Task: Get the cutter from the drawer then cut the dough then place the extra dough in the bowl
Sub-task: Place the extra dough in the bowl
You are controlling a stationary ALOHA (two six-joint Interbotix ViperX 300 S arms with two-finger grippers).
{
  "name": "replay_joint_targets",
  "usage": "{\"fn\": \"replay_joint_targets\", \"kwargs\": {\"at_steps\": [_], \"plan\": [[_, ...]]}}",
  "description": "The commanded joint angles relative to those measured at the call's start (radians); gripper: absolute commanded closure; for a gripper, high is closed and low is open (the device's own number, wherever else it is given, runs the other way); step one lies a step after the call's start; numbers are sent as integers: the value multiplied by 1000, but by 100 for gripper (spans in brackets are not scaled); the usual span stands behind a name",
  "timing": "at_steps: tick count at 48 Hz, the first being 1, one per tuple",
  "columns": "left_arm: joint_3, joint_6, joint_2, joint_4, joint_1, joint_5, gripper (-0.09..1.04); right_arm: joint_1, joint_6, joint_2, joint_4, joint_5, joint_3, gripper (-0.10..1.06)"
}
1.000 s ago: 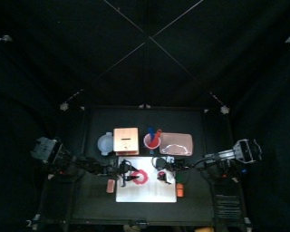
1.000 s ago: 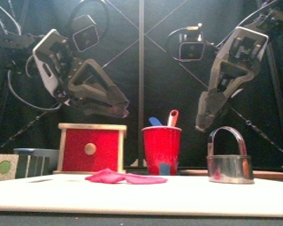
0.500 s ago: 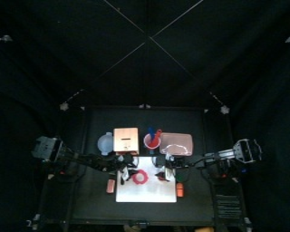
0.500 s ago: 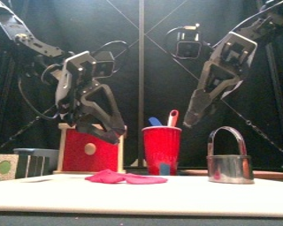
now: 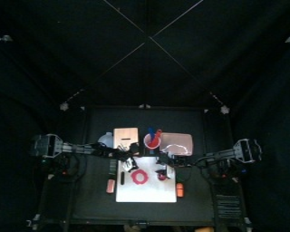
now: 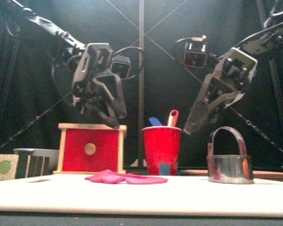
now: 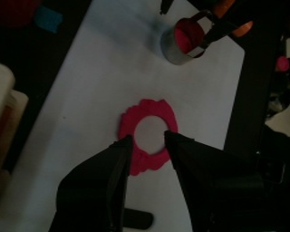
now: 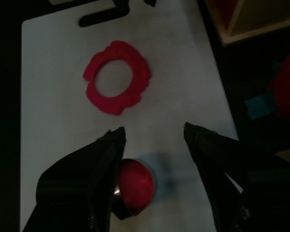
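Directly beneath the left gripper (image 7: 148,138), whose jaws are standing apart and holding nothing, the red dough ring (image 7: 150,109) is lying flat on the white cutting board (image 7: 117,63). Further along the board, the round metal cutter (image 7: 172,53) is standing upright with a red dough disc (image 7: 188,38) inside it. The right gripper (image 8: 151,136) is hanging above that cutter, its jaws also spread and empty. Beyond both grippers, toward the back curtain, the wooden box (image 6: 91,147), red cup (image 6: 162,148), blue-grey bowl (image 5: 106,142) and pink tray (image 5: 178,143) are sitting.
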Motion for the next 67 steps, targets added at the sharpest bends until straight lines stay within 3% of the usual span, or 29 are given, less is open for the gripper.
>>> {"fn": "replay_joint_targets", "kwargs": {"at_steps": [1, 7, 15, 21, 36, 47, 67], "plan": [[-72, -21, 20, 101, -9, 80, 19, -8, -2, -21, 3, -28, -2, 8], [-138, -166, 63, 296, -23, 218, 19, -11, 0, -21, 5, -29, 6, 8], [-224, -508, 97, 684, -74, 445, 19, -14, 0, -21, 11, -32, 11, 8], [-261, -652, 115, 848, -161, 457, 18, -20, 0, -17, 12, -32, 14, 8], [-250, -652, 198, 632, -189, 336, 10, -20, 2, -18, 12, -28, 18, 8], [-264, -646, 210, 646, -187, 314, -5, -23, 0, -44, 15, -25, 32, 8], [-273, -649, 295, 667, -176, 295, -5, -28, 0, -75, 28, -25, 60, 8]]}}
